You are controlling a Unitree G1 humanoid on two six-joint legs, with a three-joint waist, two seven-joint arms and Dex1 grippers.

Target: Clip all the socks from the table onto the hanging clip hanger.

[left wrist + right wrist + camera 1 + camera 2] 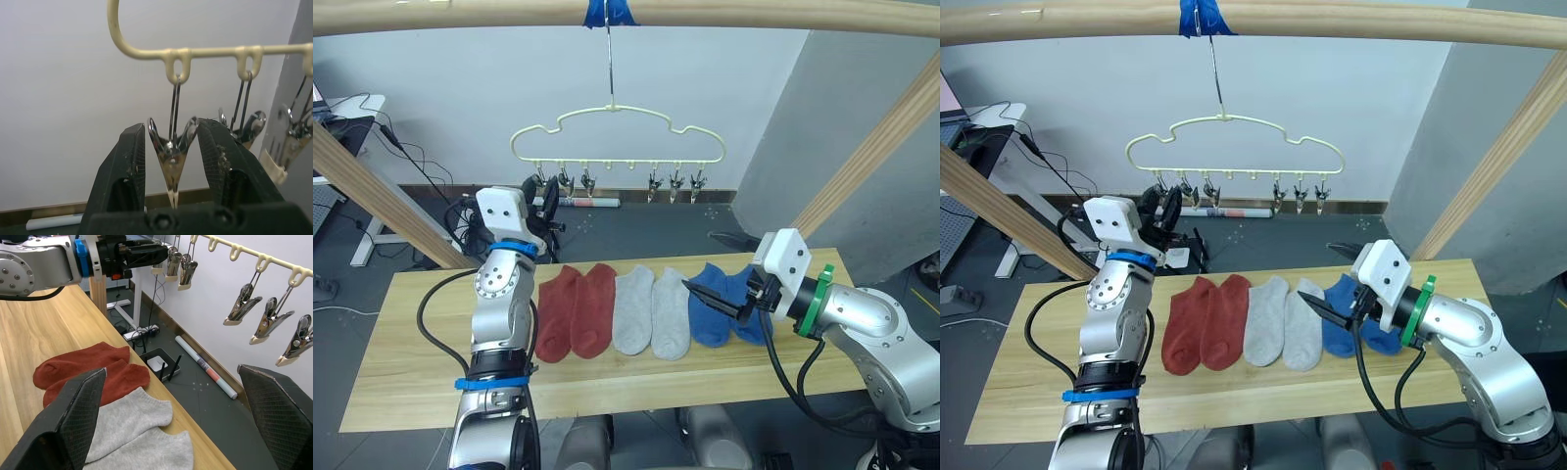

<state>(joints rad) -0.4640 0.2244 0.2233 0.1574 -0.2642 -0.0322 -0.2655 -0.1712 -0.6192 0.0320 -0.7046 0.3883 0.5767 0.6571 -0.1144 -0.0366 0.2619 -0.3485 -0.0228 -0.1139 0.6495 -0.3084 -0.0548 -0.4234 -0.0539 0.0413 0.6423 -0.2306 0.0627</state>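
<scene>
The left gripper (172, 147), raised, brackets the hanger's end clip (172, 161) with fingers spread. The right gripper (710, 294) hovers wide open over the blue socks (729, 304). Six socks (651, 311) lie in a row on the table (401, 362), below the clip hanger (617, 137).

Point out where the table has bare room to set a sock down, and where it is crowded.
Bare patches of the table: the end on the robot's left, beyond the left arm, and the near strip in front of the socks. The middle is crowded: rust-red socks, grey socks and blue socks lie side by side, with the open right gripper over the blue pair.
</scene>
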